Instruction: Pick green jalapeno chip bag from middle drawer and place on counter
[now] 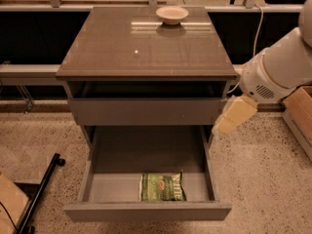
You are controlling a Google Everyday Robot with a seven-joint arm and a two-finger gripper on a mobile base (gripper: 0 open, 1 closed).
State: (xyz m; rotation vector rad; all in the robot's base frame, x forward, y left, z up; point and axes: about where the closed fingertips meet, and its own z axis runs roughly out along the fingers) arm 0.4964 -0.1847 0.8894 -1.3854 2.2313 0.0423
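The green jalapeno chip bag [162, 186] lies flat in the front part of the open middle drawer [146, 211], a little right of centre. The drawer is pulled far out below the cabinet. The counter [146, 48] is the glossy grey-brown top slab above. My gripper [234, 115], pale yellow on a white arm, hangs to the right of the cabinet at the height of the upper drawer. It is above and to the right of the bag, apart from it, and holds nothing.
A shallow beige bowl [171, 14] stands at the back of the counter. The upper grey drawer [146, 111] is slightly out. A black pole [41, 189] lies on the floor at the left, and a cardboard box [302, 106] stands at the right.
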